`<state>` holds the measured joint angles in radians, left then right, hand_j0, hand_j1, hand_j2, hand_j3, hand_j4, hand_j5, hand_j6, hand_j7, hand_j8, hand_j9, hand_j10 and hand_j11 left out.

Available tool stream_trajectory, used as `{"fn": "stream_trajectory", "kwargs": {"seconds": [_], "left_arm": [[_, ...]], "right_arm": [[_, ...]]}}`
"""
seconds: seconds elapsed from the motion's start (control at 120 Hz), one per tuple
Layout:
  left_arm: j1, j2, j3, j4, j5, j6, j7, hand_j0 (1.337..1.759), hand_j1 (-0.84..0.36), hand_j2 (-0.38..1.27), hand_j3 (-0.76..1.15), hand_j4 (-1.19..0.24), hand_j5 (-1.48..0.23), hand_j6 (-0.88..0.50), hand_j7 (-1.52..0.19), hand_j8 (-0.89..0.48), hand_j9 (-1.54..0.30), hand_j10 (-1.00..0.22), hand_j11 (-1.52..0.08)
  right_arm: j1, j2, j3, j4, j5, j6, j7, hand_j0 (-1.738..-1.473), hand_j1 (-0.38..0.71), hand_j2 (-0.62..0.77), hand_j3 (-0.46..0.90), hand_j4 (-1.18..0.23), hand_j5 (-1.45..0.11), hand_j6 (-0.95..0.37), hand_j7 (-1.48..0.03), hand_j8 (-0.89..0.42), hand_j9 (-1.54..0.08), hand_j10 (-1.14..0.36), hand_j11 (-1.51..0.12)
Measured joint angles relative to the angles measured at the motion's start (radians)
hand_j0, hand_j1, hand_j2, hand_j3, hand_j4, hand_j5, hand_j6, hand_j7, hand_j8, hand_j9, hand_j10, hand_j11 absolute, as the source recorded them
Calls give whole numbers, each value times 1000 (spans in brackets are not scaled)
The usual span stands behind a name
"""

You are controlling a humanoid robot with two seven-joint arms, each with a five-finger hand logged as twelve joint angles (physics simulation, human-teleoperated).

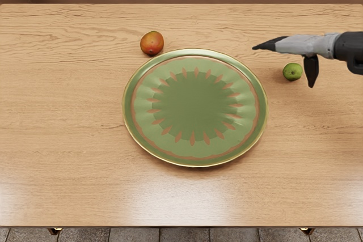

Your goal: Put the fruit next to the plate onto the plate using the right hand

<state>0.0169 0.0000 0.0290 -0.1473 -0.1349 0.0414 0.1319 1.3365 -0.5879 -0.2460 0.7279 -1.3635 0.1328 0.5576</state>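
Observation:
A large green plate (142,111) with an orange petal pattern and a gold rim lies in the middle of the table. A small green fruit (292,71) sits on the wood just right of the plate. A red-orange fruit (152,42) rests against the plate's far left rim. My right hand (295,55) reaches in from the right edge and hovers over the green fruit, fingers stretched out toward the left and thumb (311,72) hanging down beside the fruit. The hand holds nothing.
The wooden table (68,140) stretches wide around the plate. A brown wall runs behind its far edge.

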Motion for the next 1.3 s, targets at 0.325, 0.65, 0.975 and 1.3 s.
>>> {"fn": "stream_trajectory", "kwargs": {"seconds": [0.325,0.65,0.975,1.3], "left_arm": [[0,0,0,0,0,0,0,1658,345,1,0,-3,-4,-4,-4,-4,-4,-3,-4],[0,0,0,0,0,0,0,1658,346,1,0,-3,-4,-3,-4,-3,-4,-3,-4],[0,0,0,0,0,0,0,1658,346,1,0,-3,-4,-3,-4,-3,-4,-3,-4],[0,0,0,0,0,0,0,1658,346,1,0,-3,-4,-3,-4,-3,-4,-3,-4]], "right_arm": [[-69,222,-58,-381,90,-73,45,-1658,-269,-12,0,-73,-89,-75,-88,-73,-89,-71,-88],[-111,269,-121,-466,104,-135,11,-1658,-134,-34,0,-185,-235,-187,-235,-185,-235,-184,-235],[-165,283,-136,-488,155,-146,-66,-1658,-5,-56,0,-292,-375,-293,-374,-291,-375,-290,-375],[-181,303,-155,-494,177,-158,-160,-1658,147,-81,0,-416,-538,-417,-538,-416,-538,-415,-538]]}}
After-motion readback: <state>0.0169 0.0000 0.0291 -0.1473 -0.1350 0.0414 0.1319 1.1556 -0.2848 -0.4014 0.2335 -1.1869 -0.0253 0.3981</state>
